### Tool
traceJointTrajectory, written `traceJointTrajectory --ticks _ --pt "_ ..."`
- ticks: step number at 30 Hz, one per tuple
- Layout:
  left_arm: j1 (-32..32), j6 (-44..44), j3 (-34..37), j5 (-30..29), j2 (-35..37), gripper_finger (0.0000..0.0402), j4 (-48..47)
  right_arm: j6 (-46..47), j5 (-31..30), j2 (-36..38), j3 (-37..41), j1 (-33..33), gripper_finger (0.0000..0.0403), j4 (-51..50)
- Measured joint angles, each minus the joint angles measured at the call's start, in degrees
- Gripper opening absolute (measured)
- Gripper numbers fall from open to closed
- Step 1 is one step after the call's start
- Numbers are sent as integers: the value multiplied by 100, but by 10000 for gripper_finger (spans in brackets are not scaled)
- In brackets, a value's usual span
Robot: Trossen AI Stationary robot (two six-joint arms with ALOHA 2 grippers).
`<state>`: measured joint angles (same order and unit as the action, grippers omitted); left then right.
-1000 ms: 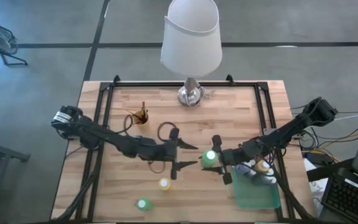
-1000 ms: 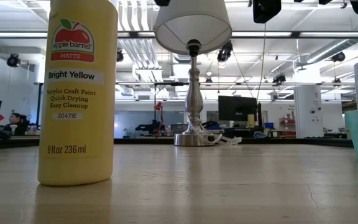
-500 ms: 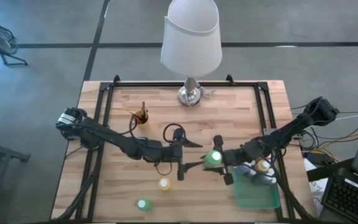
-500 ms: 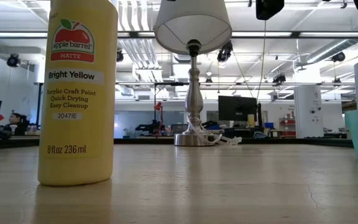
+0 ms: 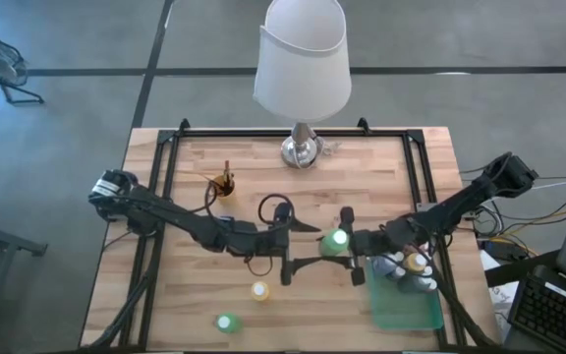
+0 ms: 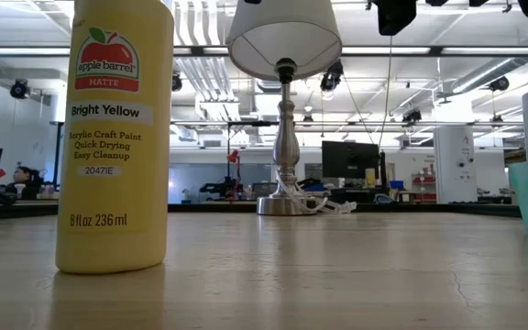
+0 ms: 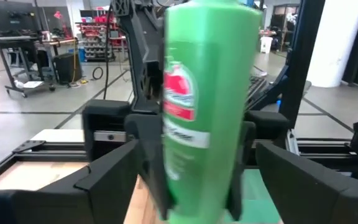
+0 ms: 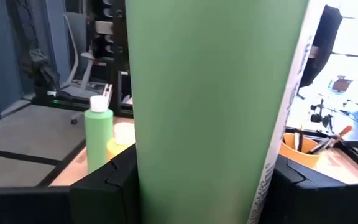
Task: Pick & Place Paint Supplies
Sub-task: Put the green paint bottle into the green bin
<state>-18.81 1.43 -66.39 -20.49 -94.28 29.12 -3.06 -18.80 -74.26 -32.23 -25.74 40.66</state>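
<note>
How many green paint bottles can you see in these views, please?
2: one green bottle mid-table, gripped by the right end effector in front of the open left end effector; another near the table's front edge. Bottles in the tray may hide others.

You have a lamp (image 5: 302,69) standing at the far middle of the tabletop (image 5: 381,187), its white shade (image 5: 303,54) tilted over a silver base (image 5: 302,149). Well away from the lamp, at the near right corner, lies a flat green tray (image 5: 406,307). Left of the lamp's base sits a small orange cup (image 5: 224,185). From table height, the lamp's silver stem (image 6: 287,137) rises mid-frame, with a workshop room behind it.
</note>
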Motion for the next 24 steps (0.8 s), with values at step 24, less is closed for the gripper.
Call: traceJointTrajectory --ticks 24 --pt "199 -351 -304 212 -635 360 773 5 67 2 0 -13 198 40"
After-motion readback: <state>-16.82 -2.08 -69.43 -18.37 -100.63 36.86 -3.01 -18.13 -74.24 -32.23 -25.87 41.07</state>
